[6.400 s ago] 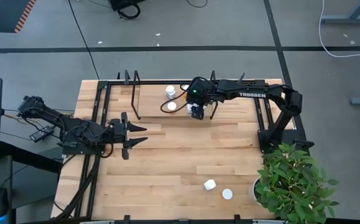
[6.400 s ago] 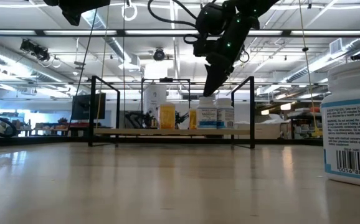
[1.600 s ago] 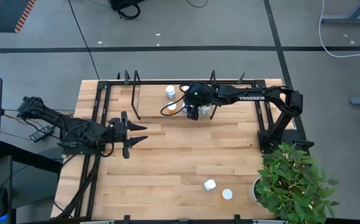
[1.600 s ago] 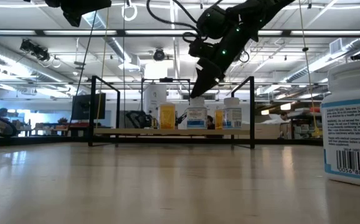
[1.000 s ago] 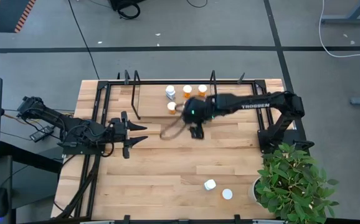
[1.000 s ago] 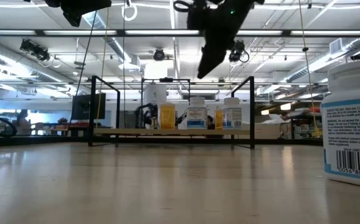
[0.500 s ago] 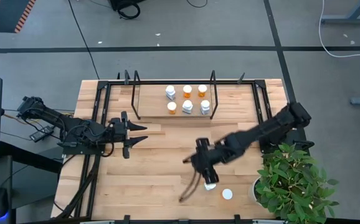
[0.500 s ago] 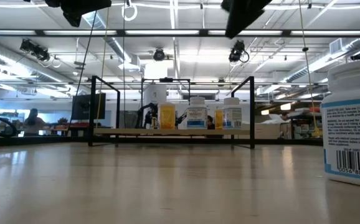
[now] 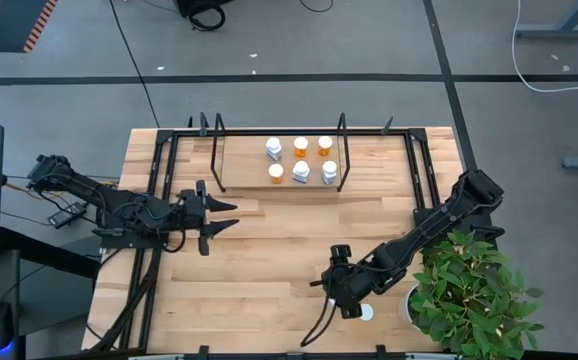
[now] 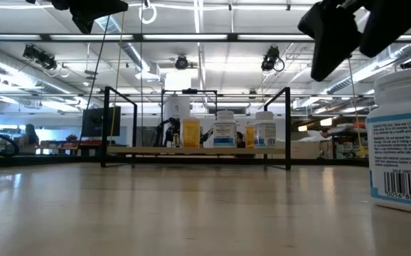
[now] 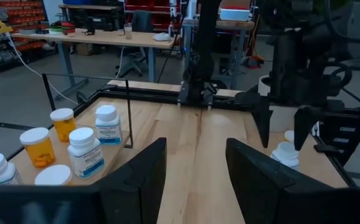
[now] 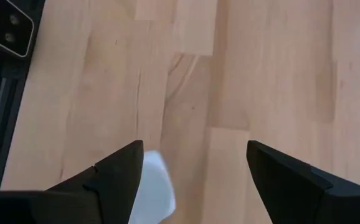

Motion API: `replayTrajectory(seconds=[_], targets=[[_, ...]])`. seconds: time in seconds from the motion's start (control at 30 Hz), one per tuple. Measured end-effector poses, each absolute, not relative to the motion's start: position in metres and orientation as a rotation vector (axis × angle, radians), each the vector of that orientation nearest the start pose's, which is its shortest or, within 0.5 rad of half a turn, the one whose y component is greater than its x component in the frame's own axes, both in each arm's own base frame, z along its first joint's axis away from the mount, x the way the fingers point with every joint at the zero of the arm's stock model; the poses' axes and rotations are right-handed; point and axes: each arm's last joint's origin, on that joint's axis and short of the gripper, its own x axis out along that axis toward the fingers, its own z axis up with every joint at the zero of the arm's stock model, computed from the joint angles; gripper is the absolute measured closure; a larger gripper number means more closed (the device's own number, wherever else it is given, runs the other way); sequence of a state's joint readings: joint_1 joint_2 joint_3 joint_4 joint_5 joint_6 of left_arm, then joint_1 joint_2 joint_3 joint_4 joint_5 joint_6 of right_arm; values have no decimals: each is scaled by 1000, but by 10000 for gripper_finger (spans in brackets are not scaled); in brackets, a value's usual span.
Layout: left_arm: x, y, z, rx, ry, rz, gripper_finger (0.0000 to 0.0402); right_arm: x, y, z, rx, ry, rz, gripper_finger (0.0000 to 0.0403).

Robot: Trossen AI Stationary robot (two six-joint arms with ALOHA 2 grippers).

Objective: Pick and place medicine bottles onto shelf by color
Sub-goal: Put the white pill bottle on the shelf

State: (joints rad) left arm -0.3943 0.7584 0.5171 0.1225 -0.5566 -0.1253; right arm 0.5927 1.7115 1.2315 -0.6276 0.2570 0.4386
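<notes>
The shelf (image 9: 244, 160) stands at the table's far side with several bottles on its board. Three are orange, such as the orange bottle (image 9: 300, 145), and three are white, such as the white bottle (image 9: 300, 172). Two more white bottles stand on the table near its near right corner. One white bottle (image 9: 366, 312) shows its cap beside my right gripper. The other white bottle (image 12: 152, 186) sits below my open right gripper (image 9: 346, 297), close to one finger, untouched. My left gripper (image 9: 224, 217) waits open at the table's left.
A potted plant (image 9: 474, 295) stands at the near right corner, close to the right arm. Black frame rails (image 9: 159, 200) run along the table's left and right sides. The near white bottle (image 10: 403, 142) fills the right of the low view. Bare wood lies mid-table.
My right gripper has swung away from the shelf across the table toward the near right corner. It has come down over the two white bottles there and stayed open. Some bottles on the shelf have moved.
</notes>
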Motion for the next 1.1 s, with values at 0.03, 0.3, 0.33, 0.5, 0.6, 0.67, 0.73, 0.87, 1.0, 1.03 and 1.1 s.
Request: replayTrajectory(seconds=[0.03,0.3,0.33,0.5,0.6,0.67,0.73,0.87,1.0,1.03,1.1], targets=[[166,-53,273,-69,98,169,230,290,187,219,-57,1045,71,107],[172,-50,271,-55,103,194,230,280,201,219,-65,1053,122,90],[172,-49,271,-55,102,198,230,279,202,219,-63,1051,119,87],[173,-47,272,-61,90,213,230,275,208,218,-67,1037,103,75],[173,-47,272,-60,90,213,230,270,207,210,-77,1050,76,68],[173,-47,272,-60,90,213,230,267,206,201,-71,1053,71,65],[173,-47,272,-59,90,213,230,264,204,193,-60,1056,65,63],[174,-47,272,-58,93,212,230,263,203,186,-36,1046,55,63],[174,-47,272,-65,90,213,230,261,203,184,-32,1049,51,63],[174,-47,272,-65,91,213,230,261,204,184,-34,1049,53,63],[174,-47,272,-65,90,213,230,261,204,184,-39,1045,52,63]])
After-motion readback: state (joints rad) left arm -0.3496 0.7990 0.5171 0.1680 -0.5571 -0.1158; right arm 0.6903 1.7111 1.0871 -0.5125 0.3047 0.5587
